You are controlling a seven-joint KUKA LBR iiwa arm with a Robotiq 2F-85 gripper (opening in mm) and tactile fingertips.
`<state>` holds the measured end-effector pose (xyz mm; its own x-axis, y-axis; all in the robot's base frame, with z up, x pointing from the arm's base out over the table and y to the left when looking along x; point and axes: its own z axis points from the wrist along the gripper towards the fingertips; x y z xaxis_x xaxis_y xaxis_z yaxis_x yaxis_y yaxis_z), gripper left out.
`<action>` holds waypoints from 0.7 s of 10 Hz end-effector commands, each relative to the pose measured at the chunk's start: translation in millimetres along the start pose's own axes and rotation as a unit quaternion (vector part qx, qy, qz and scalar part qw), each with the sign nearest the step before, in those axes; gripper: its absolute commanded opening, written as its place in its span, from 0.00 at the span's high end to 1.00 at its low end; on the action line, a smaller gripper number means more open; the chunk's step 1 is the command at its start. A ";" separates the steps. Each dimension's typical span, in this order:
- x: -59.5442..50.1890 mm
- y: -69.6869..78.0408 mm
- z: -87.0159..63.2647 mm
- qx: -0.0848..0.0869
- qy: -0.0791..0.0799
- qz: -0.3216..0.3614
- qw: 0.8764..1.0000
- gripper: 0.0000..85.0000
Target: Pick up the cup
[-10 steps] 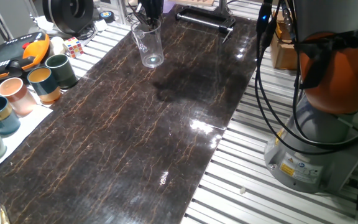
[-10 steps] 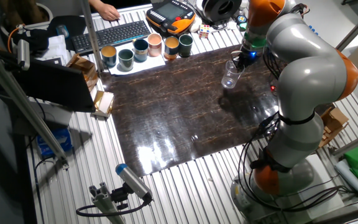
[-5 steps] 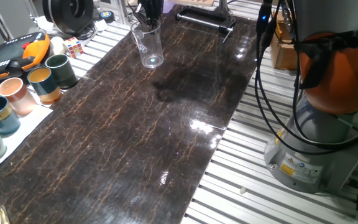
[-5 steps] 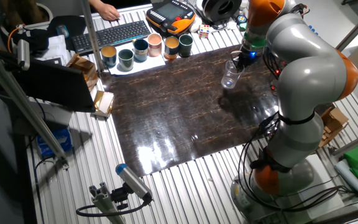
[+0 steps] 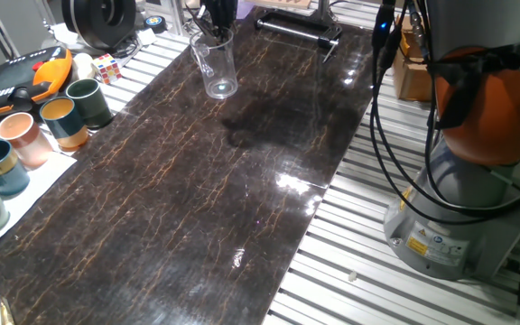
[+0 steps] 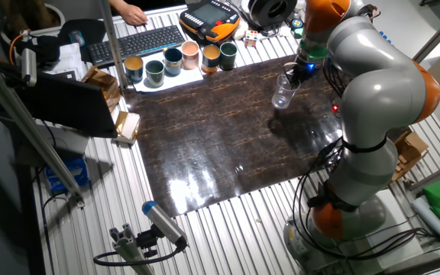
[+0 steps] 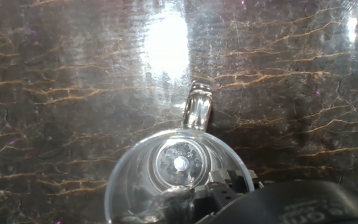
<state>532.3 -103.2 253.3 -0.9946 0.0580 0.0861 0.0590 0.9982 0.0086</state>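
The cup [image 5: 217, 61] is clear plastic with a thick shiny round base, at the far end of the dark marbled table [image 5: 197, 199]. It also shows in the other fixed view [image 6: 283, 92], slightly tilted. In the hand view I look down into the cup [image 7: 176, 163], and a clear handle-like loop [image 7: 197, 107] sticks out from its side. My gripper [image 5: 217, 27] comes down from above. One finger [image 7: 174, 202] is inside the rim and the other [image 7: 229, 182] outside, closed on the wall. I cannot tell whether the base touches the table.
Several coloured mugs [image 5: 54, 122] stand on a white sheet at the table's left edge, with an orange pendant [image 5: 25, 77] and a Rubik's cube [image 5: 106, 66] behind them. The robot base [image 5: 477, 181] and cables stand on the right. A black bar [image 5: 296, 30] lies behind the cup.
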 end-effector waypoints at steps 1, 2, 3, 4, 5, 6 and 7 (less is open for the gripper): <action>0.1 0.0 0.0 -0.001 0.000 0.000 1.000 0.99; 0.8 -0.3 -0.2 0.000 -0.004 0.000 1.000 0.99; -0.2 -1.5 0.2 0.003 -0.006 -0.001 1.000 0.99; -1.0 -2.5 0.8 0.003 -0.006 -0.004 1.000 0.99; -0.4 -2.8 0.8 0.003 -0.006 -0.007 1.000 0.99; 0.4 -2.4 0.6 0.003 -0.009 -0.010 1.000 0.99; 0.4 -3.0 0.6 0.009 -0.013 -0.014 1.000 0.99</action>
<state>531.7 -106.1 252.9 -0.9976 0.0308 0.0613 0.0305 0.9995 -0.0068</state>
